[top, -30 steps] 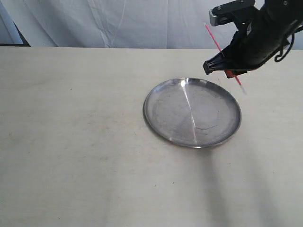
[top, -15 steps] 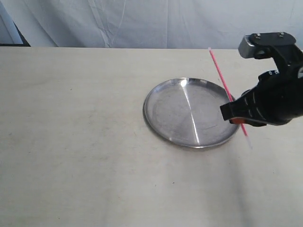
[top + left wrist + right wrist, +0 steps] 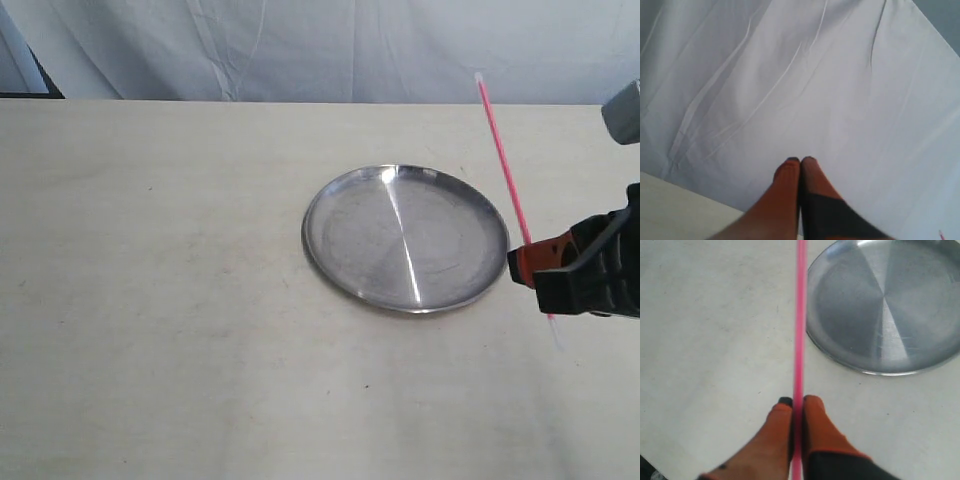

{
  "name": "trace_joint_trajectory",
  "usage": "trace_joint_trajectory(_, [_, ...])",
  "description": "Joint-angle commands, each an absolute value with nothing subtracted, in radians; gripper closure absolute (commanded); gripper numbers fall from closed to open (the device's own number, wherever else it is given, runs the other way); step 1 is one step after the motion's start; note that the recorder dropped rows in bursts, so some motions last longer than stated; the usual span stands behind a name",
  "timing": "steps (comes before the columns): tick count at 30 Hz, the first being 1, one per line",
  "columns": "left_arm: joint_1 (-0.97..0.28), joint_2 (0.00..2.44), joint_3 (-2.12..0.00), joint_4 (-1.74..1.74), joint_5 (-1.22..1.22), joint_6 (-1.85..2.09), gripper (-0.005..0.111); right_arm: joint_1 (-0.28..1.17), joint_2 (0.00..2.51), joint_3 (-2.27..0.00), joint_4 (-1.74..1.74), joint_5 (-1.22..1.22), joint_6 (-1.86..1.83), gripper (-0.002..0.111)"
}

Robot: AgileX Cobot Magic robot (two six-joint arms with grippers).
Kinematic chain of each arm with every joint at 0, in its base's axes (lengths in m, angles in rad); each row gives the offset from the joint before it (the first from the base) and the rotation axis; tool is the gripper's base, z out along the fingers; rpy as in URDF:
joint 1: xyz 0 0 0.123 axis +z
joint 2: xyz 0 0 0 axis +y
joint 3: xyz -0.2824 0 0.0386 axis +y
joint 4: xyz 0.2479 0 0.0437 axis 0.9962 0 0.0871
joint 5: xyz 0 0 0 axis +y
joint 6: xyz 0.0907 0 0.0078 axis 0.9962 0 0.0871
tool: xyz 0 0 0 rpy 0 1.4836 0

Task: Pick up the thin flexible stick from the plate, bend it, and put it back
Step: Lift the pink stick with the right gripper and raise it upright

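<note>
The thin pink stick (image 3: 505, 170) stands nearly upright in the air at the right of the exterior view, straight, its whitish top end up near the curtain. My right gripper (image 3: 537, 262) is shut on its lower part, just off the right rim of the steel plate (image 3: 405, 238). The right wrist view shows the stick (image 3: 800, 315) running straight out between the orange fingers (image 3: 812, 422), with the plate (image 3: 885, 305) lying bare beside it. My left gripper (image 3: 800, 161) is shut on nothing and points at the white curtain; it is out of the exterior view.
A pale table (image 3: 150, 300) carries the plate. A white curtain (image 3: 300, 50) hangs behind the far edge. A dark object (image 3: 20, 70) sits at the far left corner. A grey camera housing (image 3: 624, 110) of the right arm shows at the right edge.
My right gripper has carried the stick from above the plate's far right rim up and to the right, off the plate. The stick now stands more upright.
</note>
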State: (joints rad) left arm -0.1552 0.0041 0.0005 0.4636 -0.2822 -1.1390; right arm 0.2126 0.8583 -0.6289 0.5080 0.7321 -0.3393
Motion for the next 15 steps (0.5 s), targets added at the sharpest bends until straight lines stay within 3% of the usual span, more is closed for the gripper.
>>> trace_joint_trajectory(1, [-0.161,0.000,0.000,0.714,-0.353,-1.364,0.106,0.211,0.842,-0.624,0.507,0.759,-0.347,0.109])
trace_joint_trajectory(9, [-0.161,0.006,-0.001,0.938,-0.593,-1.529,0.106,0.211,0.842,-0.624,0.510,0.815,-0.345,0.109])
trace_joint_trajectory(15, [-0.161,0.118,-0.168,1.091,-0.625,-1.533,0.106,0.211,0.842,-0.624,0.580,0.843,-0.356,0.109])
